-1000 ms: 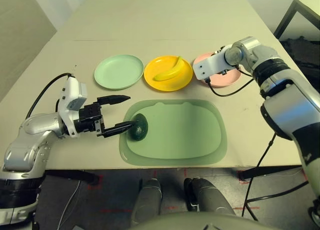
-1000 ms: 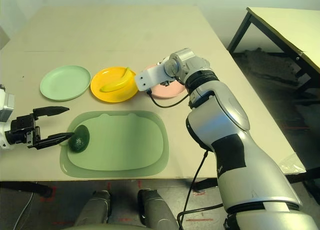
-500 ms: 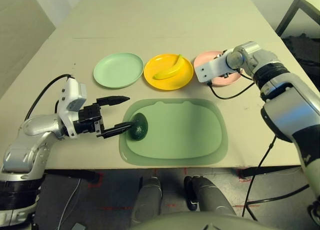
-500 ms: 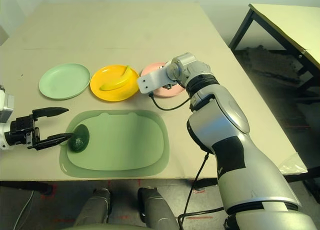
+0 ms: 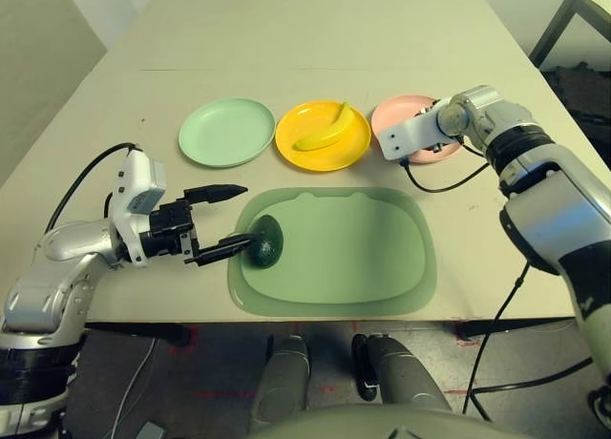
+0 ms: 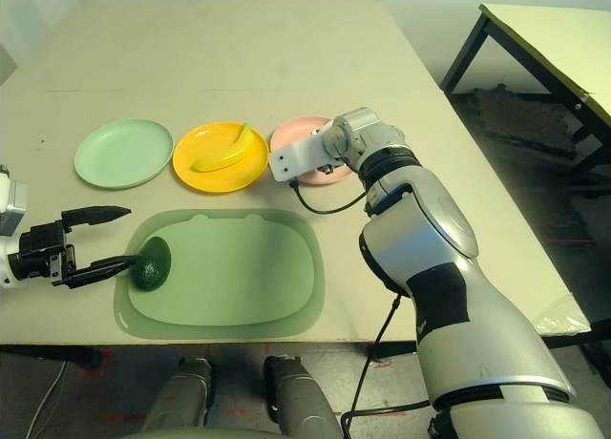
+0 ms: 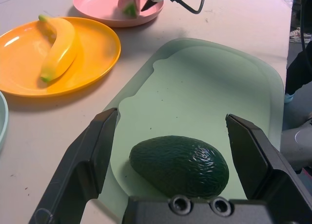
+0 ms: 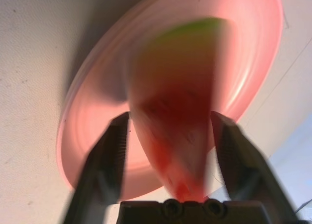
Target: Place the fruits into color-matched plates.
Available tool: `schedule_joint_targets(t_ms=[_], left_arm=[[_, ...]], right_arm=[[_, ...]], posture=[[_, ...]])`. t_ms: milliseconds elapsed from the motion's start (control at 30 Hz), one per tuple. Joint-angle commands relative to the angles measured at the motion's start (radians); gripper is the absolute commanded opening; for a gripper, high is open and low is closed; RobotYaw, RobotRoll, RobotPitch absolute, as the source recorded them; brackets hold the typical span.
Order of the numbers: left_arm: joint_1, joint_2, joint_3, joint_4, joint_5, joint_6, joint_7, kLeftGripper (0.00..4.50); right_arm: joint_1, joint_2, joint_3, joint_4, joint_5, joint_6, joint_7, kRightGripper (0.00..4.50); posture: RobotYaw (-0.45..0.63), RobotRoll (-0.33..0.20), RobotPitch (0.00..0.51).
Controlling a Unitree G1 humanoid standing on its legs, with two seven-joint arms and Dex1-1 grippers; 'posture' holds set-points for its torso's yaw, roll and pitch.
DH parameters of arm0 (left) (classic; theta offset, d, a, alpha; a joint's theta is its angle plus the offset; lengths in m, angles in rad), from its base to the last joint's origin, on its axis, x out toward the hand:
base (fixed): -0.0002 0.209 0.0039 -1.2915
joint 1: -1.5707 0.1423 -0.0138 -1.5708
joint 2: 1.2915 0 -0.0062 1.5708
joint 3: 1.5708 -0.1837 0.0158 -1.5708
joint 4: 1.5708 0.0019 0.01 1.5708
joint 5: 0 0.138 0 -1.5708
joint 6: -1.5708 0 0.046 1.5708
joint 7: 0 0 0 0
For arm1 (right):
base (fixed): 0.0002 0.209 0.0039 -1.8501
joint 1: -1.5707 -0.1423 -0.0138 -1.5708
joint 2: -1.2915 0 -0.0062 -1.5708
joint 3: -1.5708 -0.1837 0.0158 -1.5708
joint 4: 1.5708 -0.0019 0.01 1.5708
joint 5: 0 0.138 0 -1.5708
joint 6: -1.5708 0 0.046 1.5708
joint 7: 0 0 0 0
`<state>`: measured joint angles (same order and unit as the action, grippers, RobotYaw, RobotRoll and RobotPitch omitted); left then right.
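The right end effector (image 8: 168, 151) hangs over the pink plate (image 5: 401, 114) with its fingers spread either side of the watermelon wedge (image 8: 175, 121), and whether they touch it I cannot tell. The left end effector (image 5: 221, 219) sits released at the near left edge of the surface (image 5: 305, 38), one fingertip just beside the avocado (image 7: 180, 165) on the green mat (image 5: 344, 258). The banana (image 5: 320, 134) lies in the yellow plate (image 5: 353, 151), and the mint green plate (image 5: 227, 132) sits to its left.

banana (image 5: 321, 134) on yellow plate (image 5: 322, 153), avocado (image 5: 264, 241) on mat (image 5: 353, 258)
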<state>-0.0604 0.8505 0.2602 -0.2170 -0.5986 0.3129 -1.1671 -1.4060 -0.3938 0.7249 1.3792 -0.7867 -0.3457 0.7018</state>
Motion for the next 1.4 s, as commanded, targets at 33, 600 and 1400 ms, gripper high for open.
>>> schedule_joint_targets(t_ms=[33, 600, 1400], left_arm=[[0.004, 0.006, 0.006, -0.005, 0.0, 0.005, 0.0, 4.5], [-0.046, 0.0, -0.019, 0.067, 0.03, -0.032, -0.022, 4.5], [-0.125, 0.076, 0.022, 0.294, 0.106, -0.176, -0.105, 4.5]], right_arm=[[0.014, -0.006, -0.011, 0.005, -0.007, 0.006, -0.006, 4.47], [-0.06, -0.106, -0.016, -0.023, -0.008, -0.11, 0.112, 4.47], [0.69, -0.338, -0.589, -0.963, 0.795, 0.209, 0.622, 4.47]], posture=[[0.11, 0.0, 0.189], [0.09, 0.0, 0.168], [0.06, 0.0, 0.145]])
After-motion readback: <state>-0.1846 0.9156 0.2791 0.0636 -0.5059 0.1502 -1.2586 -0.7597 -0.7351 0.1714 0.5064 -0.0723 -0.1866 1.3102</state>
